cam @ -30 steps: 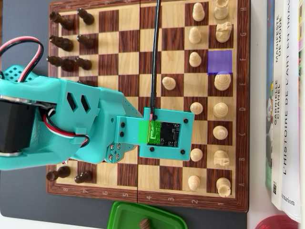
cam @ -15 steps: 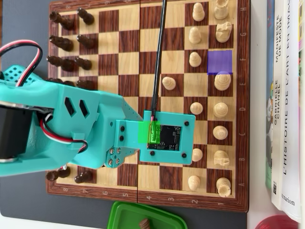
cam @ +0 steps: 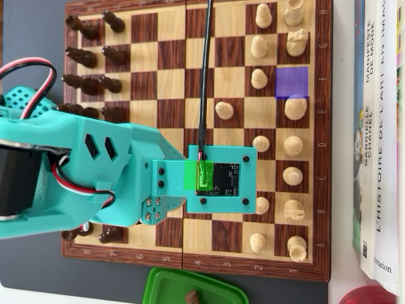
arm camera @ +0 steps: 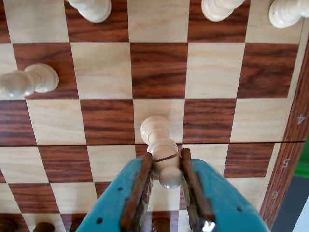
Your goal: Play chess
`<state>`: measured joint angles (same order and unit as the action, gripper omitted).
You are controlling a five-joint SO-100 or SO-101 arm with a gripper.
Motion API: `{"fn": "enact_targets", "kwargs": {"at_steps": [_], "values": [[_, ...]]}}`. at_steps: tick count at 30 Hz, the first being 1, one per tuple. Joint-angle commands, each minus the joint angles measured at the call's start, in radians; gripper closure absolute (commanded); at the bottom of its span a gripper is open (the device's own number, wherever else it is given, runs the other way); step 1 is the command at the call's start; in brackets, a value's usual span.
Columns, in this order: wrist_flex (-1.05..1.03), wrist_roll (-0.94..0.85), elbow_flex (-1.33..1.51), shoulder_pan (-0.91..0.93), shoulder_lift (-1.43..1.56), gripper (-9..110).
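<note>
Gripper (arm camera: pixel 166 166) clenched on white bishop (arm camera: pixel 159 145), mid-board, well off chessboard (cam: pixel 190 266) edges. Move underway; next needs clean release on the green-marked square.

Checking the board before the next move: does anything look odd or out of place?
One square on the chessboard shows purple instead of wood in the overhead view. Otherwise nothing stands out: the gripper is shut on an upright white bishop.

Book spine (cam: pixel 383 126) reads "L'HISTOIRE DE L'ART"; chessboard border (arm camera: pixel 289 145) shows 4, 5, 6.
</note>
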<state>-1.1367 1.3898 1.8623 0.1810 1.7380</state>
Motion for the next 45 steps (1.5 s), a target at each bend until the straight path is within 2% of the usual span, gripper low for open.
{"fn": "enact_targets", "kwargs": {"at_steps": [1, 10, 45], "values": [[-0.041, -0.005, -0.048, -0.003, 0.035, 94], [0.014, -0.005, -0.058, -0.012, 0.035, 94], [0.02, -0.008, -0.058, -0.003, -0.023, 93]]}}
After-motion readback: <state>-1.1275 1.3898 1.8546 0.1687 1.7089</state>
